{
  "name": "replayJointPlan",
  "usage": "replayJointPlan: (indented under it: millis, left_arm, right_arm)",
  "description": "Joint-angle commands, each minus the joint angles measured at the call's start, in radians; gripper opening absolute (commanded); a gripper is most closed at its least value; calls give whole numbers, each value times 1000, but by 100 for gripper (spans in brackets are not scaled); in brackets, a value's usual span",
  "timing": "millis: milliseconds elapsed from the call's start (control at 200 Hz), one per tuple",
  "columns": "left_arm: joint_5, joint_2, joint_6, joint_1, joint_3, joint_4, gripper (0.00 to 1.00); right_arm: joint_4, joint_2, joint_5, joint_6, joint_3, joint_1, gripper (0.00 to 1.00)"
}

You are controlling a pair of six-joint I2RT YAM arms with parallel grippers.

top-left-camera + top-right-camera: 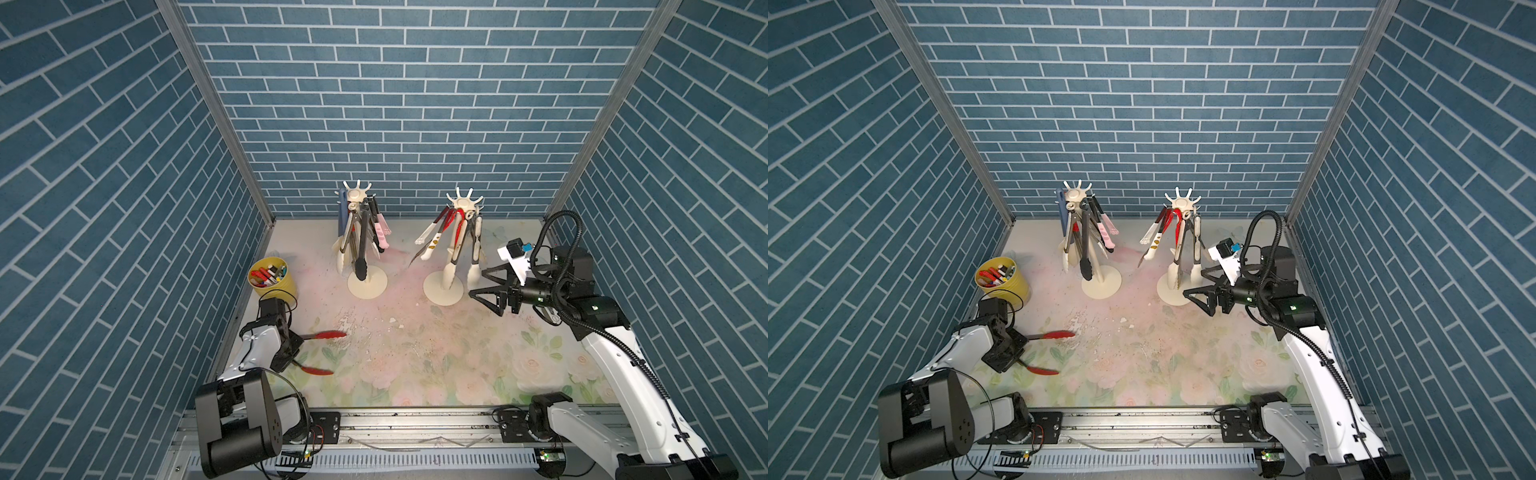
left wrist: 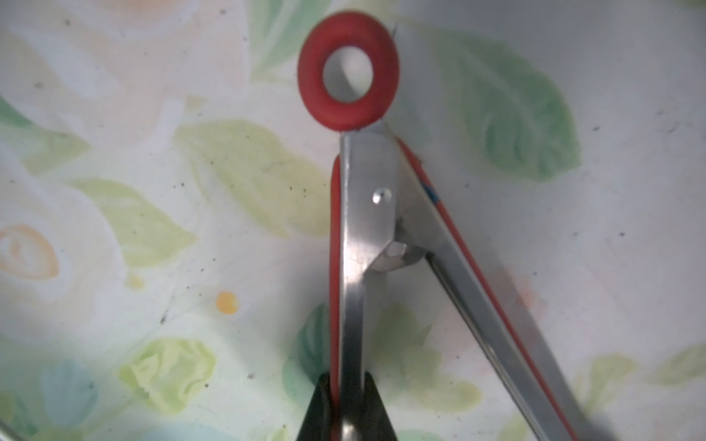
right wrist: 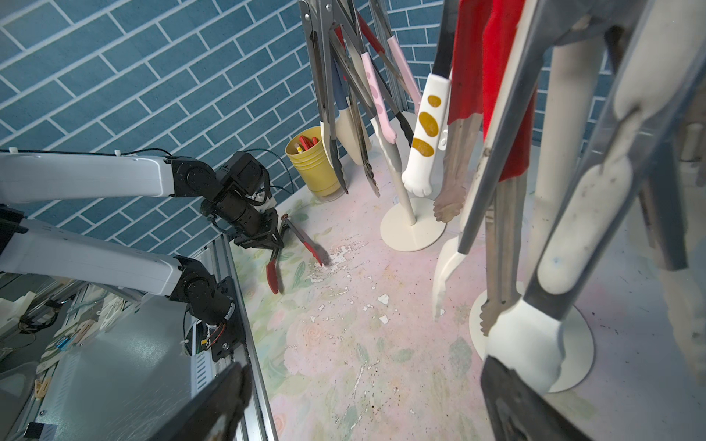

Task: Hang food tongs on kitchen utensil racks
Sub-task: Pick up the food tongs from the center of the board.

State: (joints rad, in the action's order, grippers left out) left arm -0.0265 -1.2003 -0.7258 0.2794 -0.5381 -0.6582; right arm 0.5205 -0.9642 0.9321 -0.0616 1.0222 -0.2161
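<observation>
Red-tipped tongs (image 1: 328, 334) lie at the near left of the floral table cover (image 1: 415, 365), splayed in a V with both tips pointing right. Just beyond them, against the left wall, stands a yellow cup (image 1: 277, 286) of markers. The left gripper (image 2: 345, 410) is clamped narrowly on one steel arm a little below the hinge; the other arm angles away free.

These tongs look light and stiff, with a springy hinge. The polished steel is likely slippery, while the red silicone edging and tips should give more friction. A hold close to the hinge seems sensible, since it leaves the round red hanging ring (image 2: 310, 82) clear to go over a hook, though the free arm may swing.

Further right and far back, the left rack (image 1: 357, 193) carries black, blue and pink tongs under its crown of cream hooks. The right rack (image 1: 462, 203) holds red, cream and paw-shaped ones. Beside its base the right gripper (image 1: 476, 283) hovers with jaws wide and empty.
</observation>
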Motion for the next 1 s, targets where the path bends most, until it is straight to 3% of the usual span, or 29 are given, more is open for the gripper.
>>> replayJointPlan:
  millis: [0, 395, 530, 660, 995]
  left_arm:
    - [19, 49, 52, 0, -24, -26, 0]
    - [-42, 309, 231, -100, -224, -138, 0]
    - [-224, 361, 268, -225, -355, -188, 0]
    - [-327, 372, 335, -320, -477, -202, 0]
    - [-421, 410, 569, -568, -667, -34, 0]
  right_arm:
    - [19, 7, 25, -50, 23, -7, 95]
    - [8, -12, -80, -17, 50, -8, 95]
    - [-5, -14, -142, 9, 64, -8, 95]
    - [-33, -15, -158, 50, 70, -8, 95]
    - [-87, 6, -153, 118, 107, -9, 94]
